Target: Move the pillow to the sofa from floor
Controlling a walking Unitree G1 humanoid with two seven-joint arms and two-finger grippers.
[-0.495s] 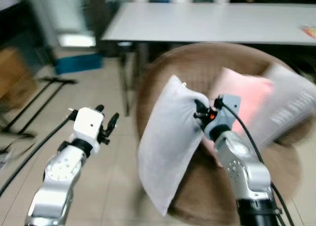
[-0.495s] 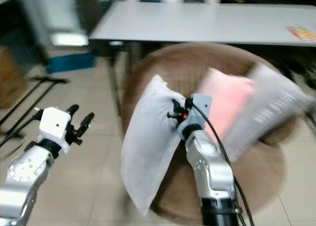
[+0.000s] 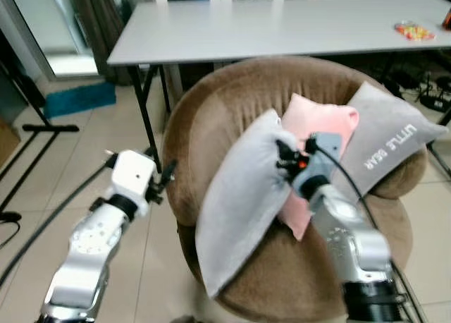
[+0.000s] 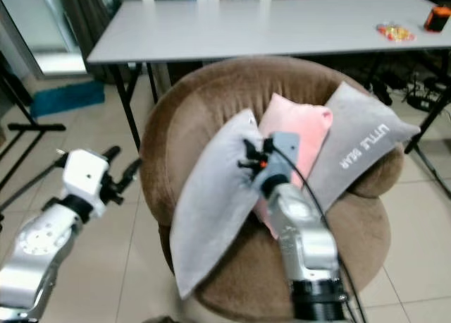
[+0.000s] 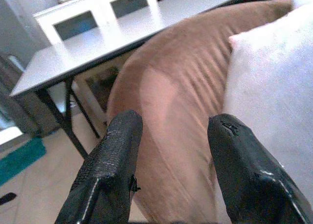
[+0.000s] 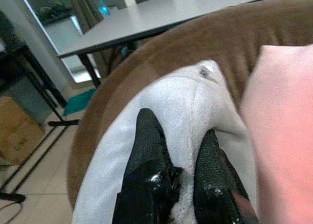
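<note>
A light grey pillow [image 3: 239, 203] hangs tilted over the front left of the round brown sofa chair [image 3: 225, 97], its lower end past the seat's front edge. My right gripper [image 3: 284, 156] is shut on the pillow's upper corner; the wrist view has both black fingers [image 6: 149, 141] pinching the fleecy fabric [image 6: 190, 101]. My left gripper [image 3: 161, 178] is open, held left of the chair's side with nothing between its fingers [image 5: 115, 155]; the chair's brown side [image 5: 176, 101] and the pillow's edge [image 5: 269, 92] lie just ahead of it.
A pink pillow [image 3: 317, 125] and a grey "LITTLE BEAR" pillow [image 3: 391, 143] lean against the chair's back. A grey table [image 3: 282, 27] stands close behind. A black stand [image 3: 42, 129], a cable and a blue mat [image 3: 77, 97] lie on the tiled floor at left.
The view has sharpened and shifted, so the camera moved. The chair now sits more centred and closer. My right gripper still holds the pillow, now further over the seat.
</note>
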